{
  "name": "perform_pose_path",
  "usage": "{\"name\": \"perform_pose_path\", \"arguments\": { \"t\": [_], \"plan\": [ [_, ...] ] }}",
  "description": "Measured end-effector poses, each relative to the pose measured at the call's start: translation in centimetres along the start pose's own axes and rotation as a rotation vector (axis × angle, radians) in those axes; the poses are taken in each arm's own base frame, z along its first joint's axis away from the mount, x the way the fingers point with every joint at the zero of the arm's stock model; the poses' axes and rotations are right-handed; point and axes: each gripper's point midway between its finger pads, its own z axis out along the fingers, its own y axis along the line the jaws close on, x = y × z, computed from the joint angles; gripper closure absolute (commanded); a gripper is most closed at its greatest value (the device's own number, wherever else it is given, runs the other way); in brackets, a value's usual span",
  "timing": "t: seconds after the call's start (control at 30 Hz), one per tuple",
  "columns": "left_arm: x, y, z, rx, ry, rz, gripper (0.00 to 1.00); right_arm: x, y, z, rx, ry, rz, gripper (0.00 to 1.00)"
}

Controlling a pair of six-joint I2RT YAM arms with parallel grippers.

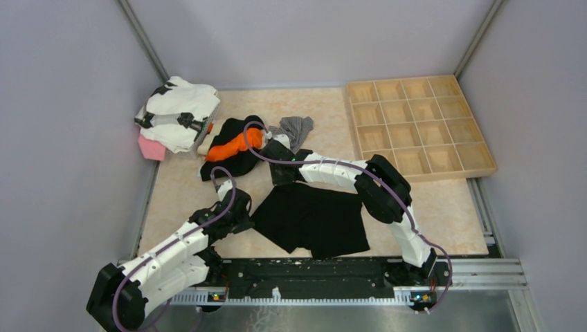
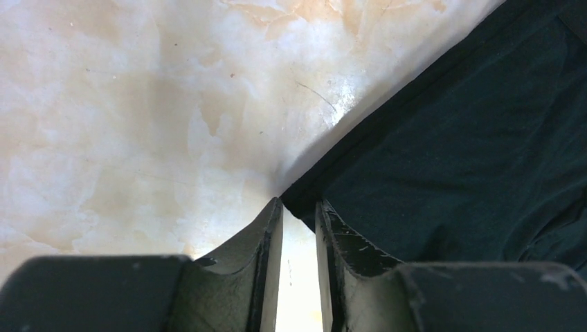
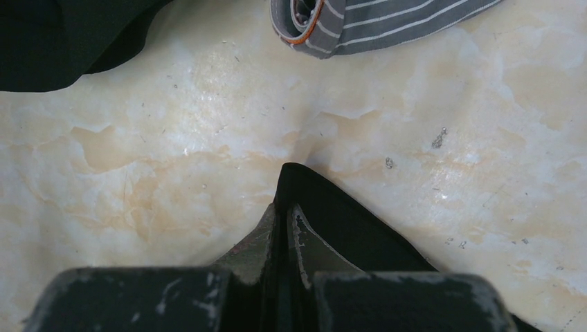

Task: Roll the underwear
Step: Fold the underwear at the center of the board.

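The black underwear [image 1: 311, 218] lies spread flat on the table in front of the arms. My right gripper [image 1: 275, 153] is shut on its far corner, and black cloth [image 3: 346, 228] runs back between the fingers [image 3: 304, 242] in the right wrist view. My left gripper [image 1: 242, 211] sits low at the garment's left corner. Its jaws stand narrowly open with bare table showing between them. The cloth's hemmed corner [image 2: 471, 138] just reaches the fingertips [image 2: 273, 214]. The grey striped underwear [image 1: 294, 128] lies crumpled just beyond the right gripper, its edge [image 3: 374, 24] showing ahead of the fingers.
A black and orange garment heap [image 1: 235, 145] lies left of the striped piece. A white and black garment [image 1: 176, 111] and a pink item [image 1: 151, 147] sit at the far left. A wooden compartment tray [image 1: 415, 124] stands at the far right. Grey walls enclose the table.
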Motion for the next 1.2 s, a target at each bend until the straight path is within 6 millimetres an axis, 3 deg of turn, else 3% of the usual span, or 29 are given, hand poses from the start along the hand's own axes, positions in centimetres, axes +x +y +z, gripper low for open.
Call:
{"name": "perform_pose_path", "arguments": {
  "t": [0.1, 0.33, 0.5, 0.63, 0.8, 1.07, 1.2],
  "plan": [
    [0.0, 0.1, 0.0, -0.003, -0.003, 0.0, 0.73, 0.0, 0.0, 0.0, -0.001, 0.0, 0.0, 1.0],
    [-0.4, -0.3, 0.1, 0.011, -0.017, 0.015, 1.0, 0.0, 0.3, 0.0, -0.017, 0.003, 0.001, 1.0],
    [-0.8, -0.6, -0.2, 0.022, -0.026, 0.029, 1.0, -0.1, 0.8, -0.2, -0.044, 0.003, 0.005, 1.0],
    [-2.4, -1.9, -1.2, 0.068, -0.072, 0.034, 1.0, -1.0, 1.2, -0.6, -0.063, -0.02, 0.019, 1.0],
    [-5.7, -3.6, -3.6, 0.122, -0.181, 0.028, 1.0, -4.3, 1.7, -1.7, -0.149, -0.091, 0.112, 1.0],
    [-9.7, -3.9, -6.4, 0.124, -0.346, 0.07, 1.0, -10.8, -1.0, -4.2, -0.202, -0.242, 0.243, 1.0],
    [-10.3, -4.5, -6.9, 0.128, -0.35, 0.127, 1.0, -10.8, -1.5, -5.3, -0.228, -0.271, 0.252, 1.0]
  ]
}}
